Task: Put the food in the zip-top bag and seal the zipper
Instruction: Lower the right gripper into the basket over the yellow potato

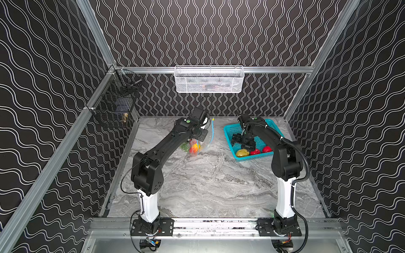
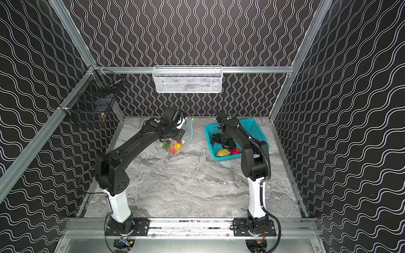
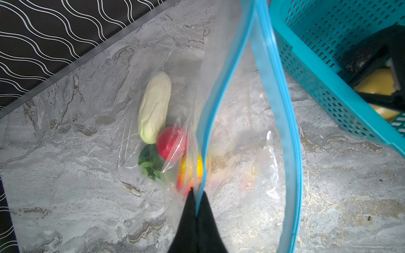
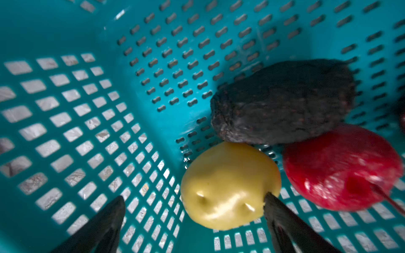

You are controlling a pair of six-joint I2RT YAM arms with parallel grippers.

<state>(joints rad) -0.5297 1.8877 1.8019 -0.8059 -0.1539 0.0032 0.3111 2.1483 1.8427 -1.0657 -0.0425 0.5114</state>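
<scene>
The clear zip-top bag (image 3: 247,135) hangs open over the marble table, and my left gripper (image 3: 198,195) is shut on its light-blue zipper (image 3: 202,140) strip. Inside lie food pieces: a white oblong one (image 3: 154,107), a red fruit (image 3: 169,142) and an orange-yellow one (image 3: 189,170). In both top views the bag (image 1: 198,146) (image 2: 175,146) sits under the left wrist, slider tab (image 1: 213,119) up. My right gripper (image 4: 194,199) stands open inside the teal basket (image 4: 65,109), one fingertip touching the yellow potato (image 4: 228,186). A dark piece (image 4: 282,100) and a red fruit (image 4: 341,168) lie beside it.
The teal basket (image 1: 230,131) stands at the back right of the table (image 1: 208,186), close to the bag. A white mesh basket (image 1: 208,80) hangs on the back rail. A black wire basket (image 1: 114,107) hangs on the left wall.
</scene>
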